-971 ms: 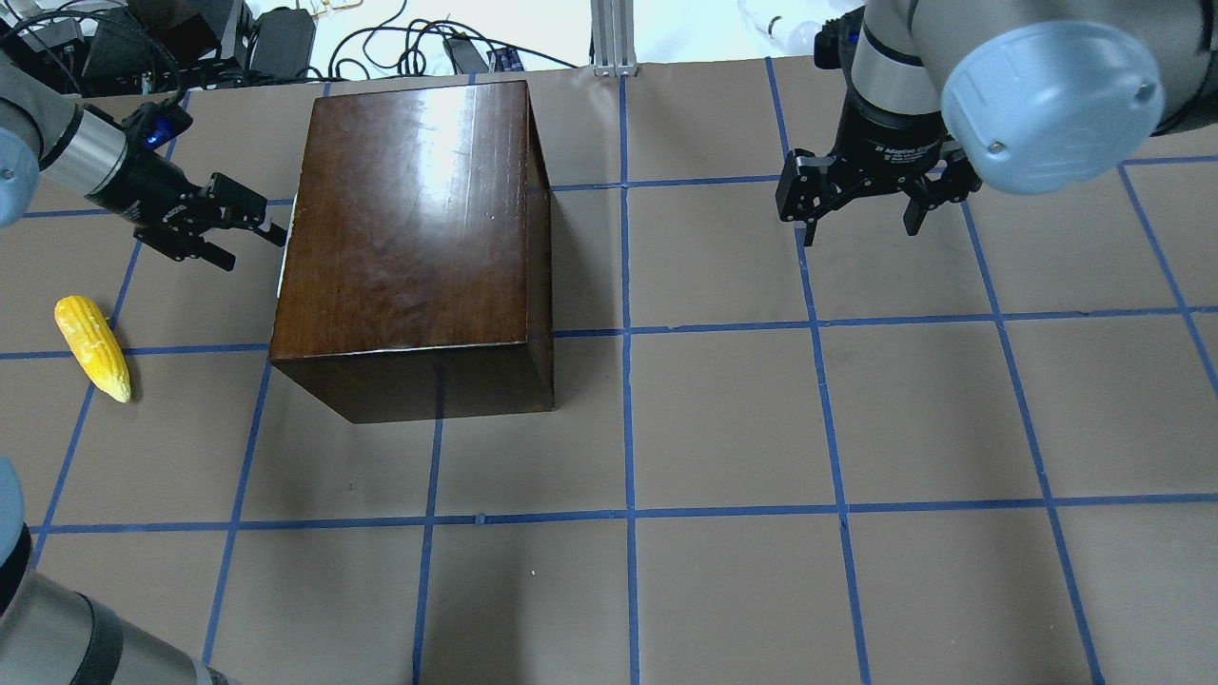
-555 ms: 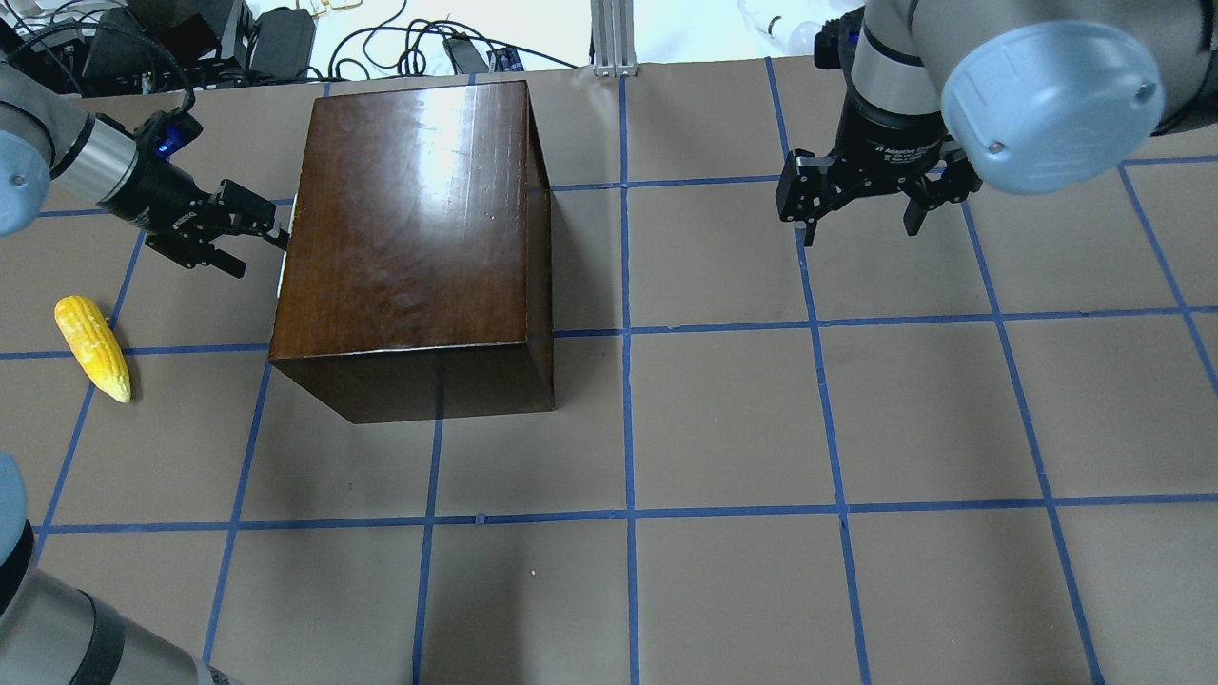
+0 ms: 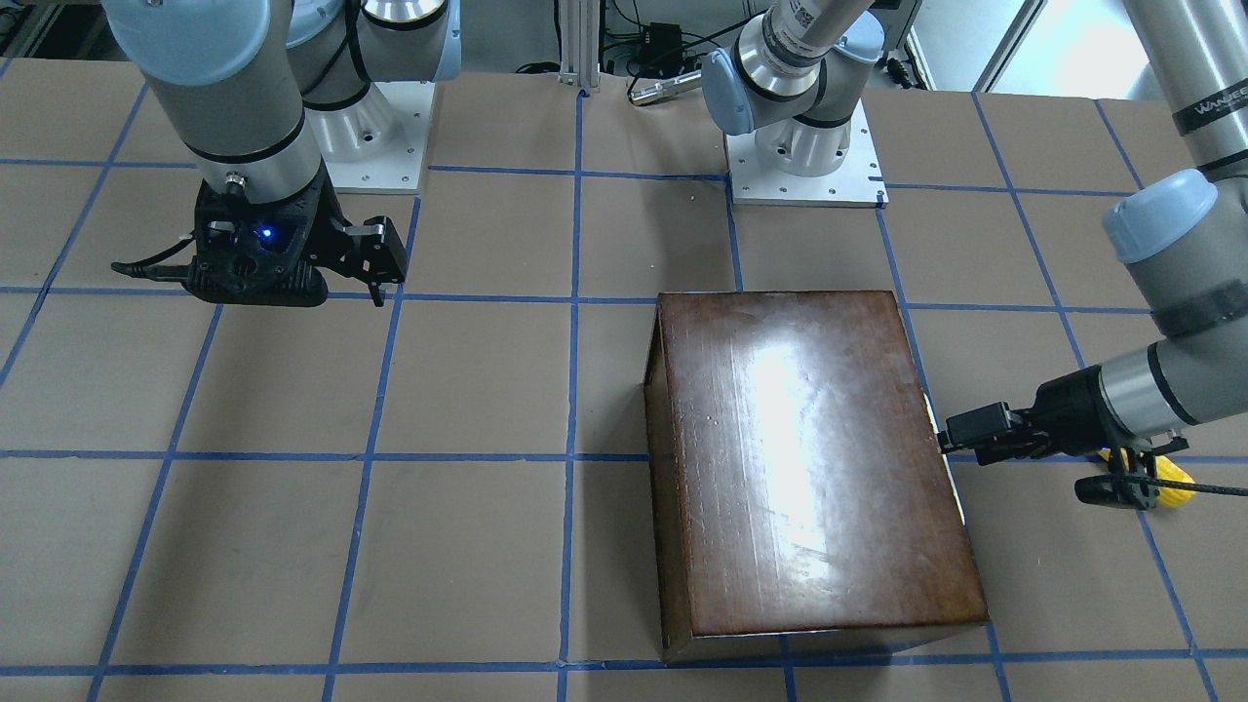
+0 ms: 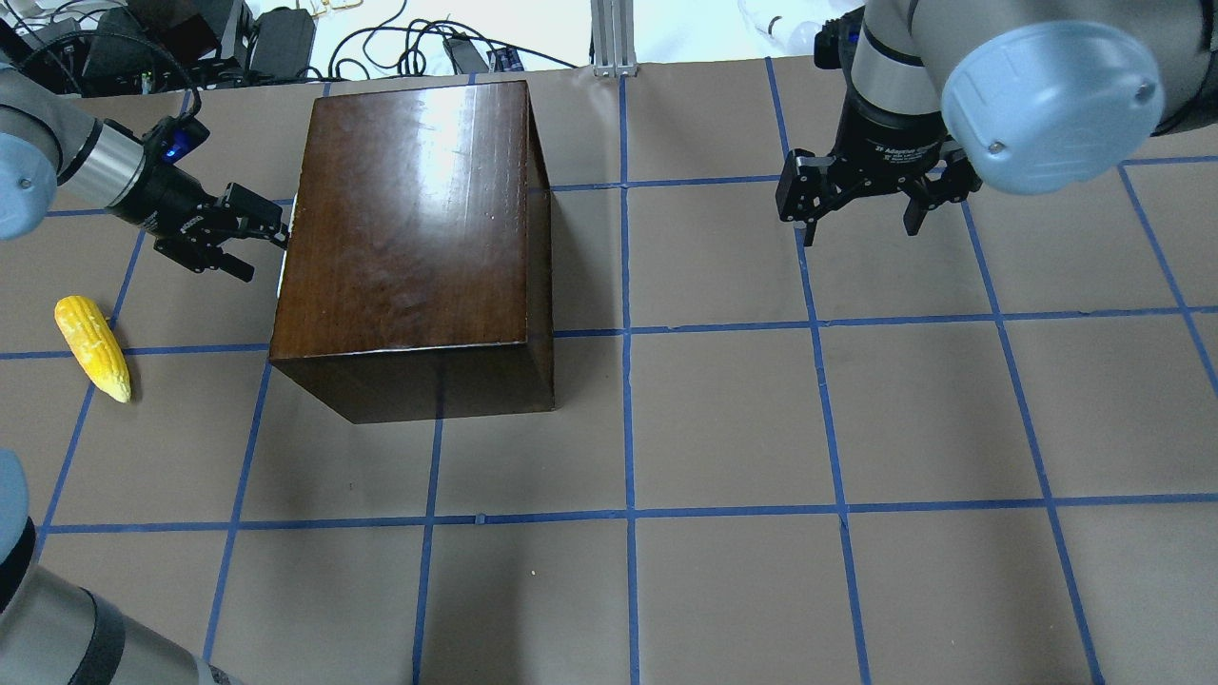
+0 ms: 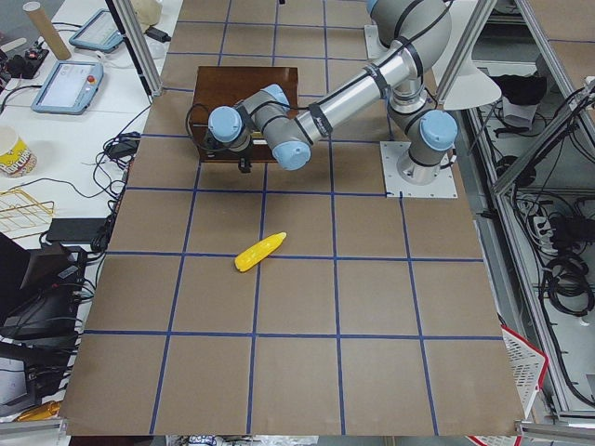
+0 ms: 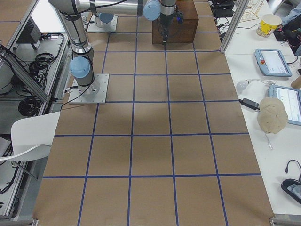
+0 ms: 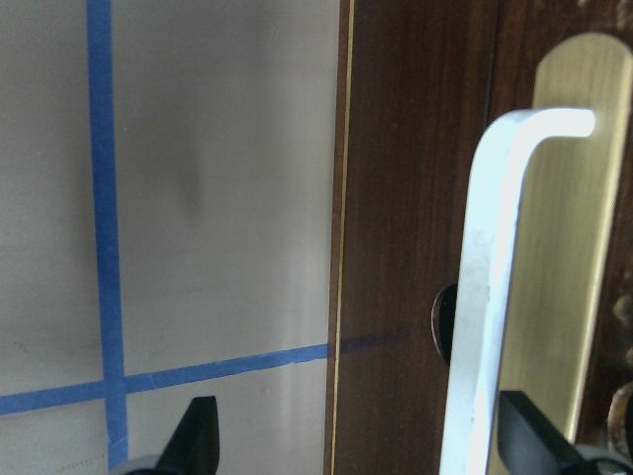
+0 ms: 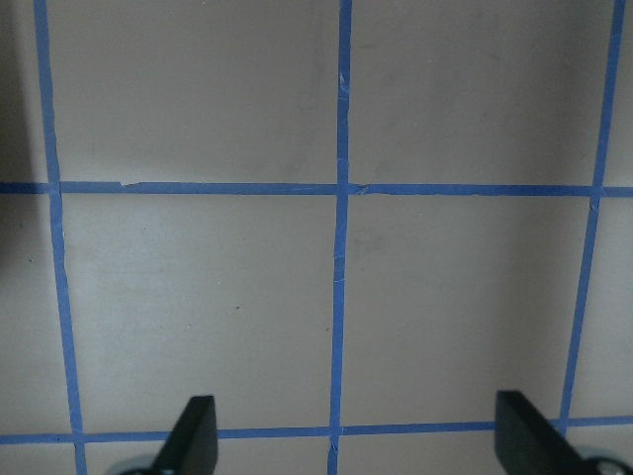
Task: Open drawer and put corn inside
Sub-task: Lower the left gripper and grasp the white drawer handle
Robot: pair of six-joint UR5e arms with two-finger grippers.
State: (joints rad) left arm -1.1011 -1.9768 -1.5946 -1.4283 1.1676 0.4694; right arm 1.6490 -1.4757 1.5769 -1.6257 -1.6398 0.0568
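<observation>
Corn (image 4: 92, 348): lies flat on the surface (image 4: 761, 428) at the far left, across a blue tape line (image 4: 190, 350), narrow tip toward the robot. It is well apart from the box, on the side the drawer front faces, so it looks easy to reach once the drawer is out.

Left hand (image 4: 264, 253): tilted steeply down and held low, fingers apart and pointed at the box's left face. It is placed this way to straddle the drawer handle. It holds nothing. The corn is behind it and off to one side, nearer the robot, not touching it.

Handle (image 7: 485, 297): a pale metal bar standing off a brass plate (image 7: 564, 247). In the left wrist view it sits between the two fingertips, close to one and far from the other, with no sign of a squeeze yet.

Drawer (image 7: 406, 247): its dark front looks flush with the box, so I judge it closed. Closing on the bar and pulling toward the corn's side seems the step in hand.

Box (image 4: 409, 219): glossy dark wood, resting square on the surface, drawer face turned to the left arm.

Right hand (image 4: 861, 233): hangs above bare surface, well to the box's right, fingers apart and empty. It appears parked clear of the work and is the part farthest from the corn.
</observation>
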